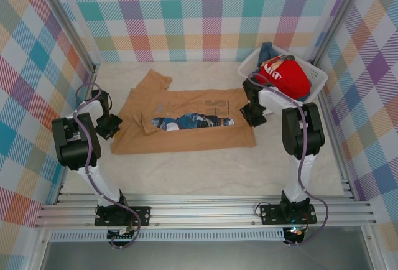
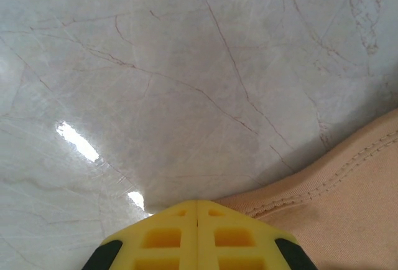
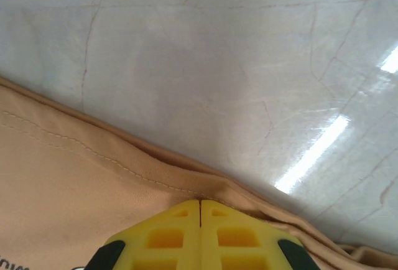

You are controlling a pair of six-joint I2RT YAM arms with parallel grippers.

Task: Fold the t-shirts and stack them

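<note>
Wrist views: left end effector (image 2: 198,203) and right end effector (image 3: 199,202) pinch tan shirt (image 2: 351,211); overhead reveals print (image 1: 186,121).

I log this as a robotics lab cell: aluminium frame rails (image 1: 205,211), plaid backdrop walls (image 1: 199,15), marble-look tabletop (image 1: 205,170).

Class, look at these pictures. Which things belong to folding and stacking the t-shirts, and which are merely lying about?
Belong to the job:
tan t-shirt, partly folded
red t-shirt and blue t-shirt, heaped together
left gripper and right gripper, each shut on an edge of the tan t-shirt

Just there:
white lattice basket
marble-look table
plaid walls
</note>
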